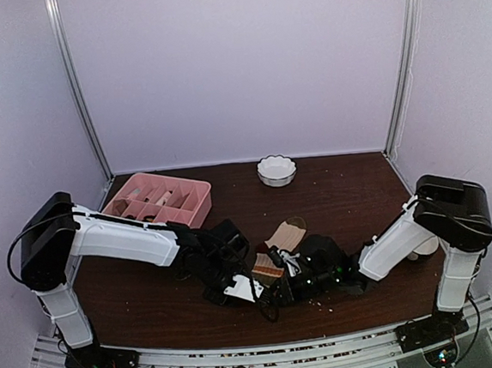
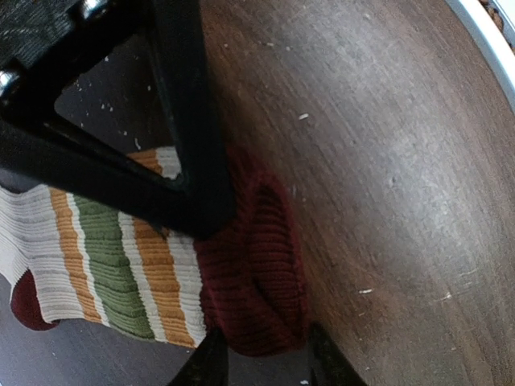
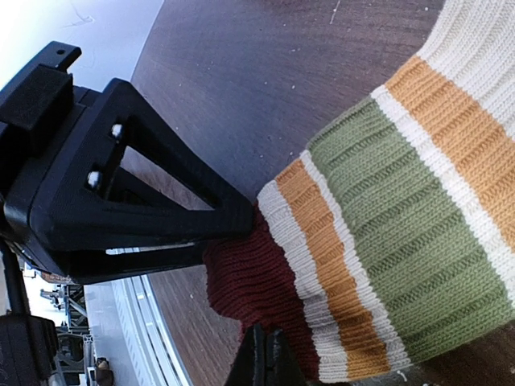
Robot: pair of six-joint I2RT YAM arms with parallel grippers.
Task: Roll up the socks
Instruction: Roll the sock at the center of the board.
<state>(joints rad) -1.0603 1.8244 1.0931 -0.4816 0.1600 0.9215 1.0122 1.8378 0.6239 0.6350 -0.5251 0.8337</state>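
Top view: the left gripper [image 1: 237,281] and right gripper [image 1: 283,289] meet at the near centre of the dark wooden table [image 1: 359,196]; between them lies the striped sock [image 1: 268,264], cream ribbed knit with orange and green bands and a dark red end; its tan-brown ribbed foot [image 1: 291,232] shows just behind the bands; the pink compartment tray [image 1: 203,201] and white scalloped bowl [image 1: 278,181] sit well apart at the back.

Left wrist view: its own fingertips [image 2: 211,363] stand either side of the dark red end, which looks curled over on itself; whether they clamp the knit or only straddle it cannot be told; the right gripper's black finger presses where red meets stripes.

Right wrist view: its own fingertips [image 3: 261,358] are pinched together at the striped sock's edge, apparently clenched on fabric; the left gripper's tip touches the dark red end; the striped part lies flat on the table.

Step judged: the first turn of the roll, at the dark red end; most of the task remains. The next move calls for turning that end over toward the stripes with a firm pinch and both edges level; a slack hold would likely let the curl spring open.
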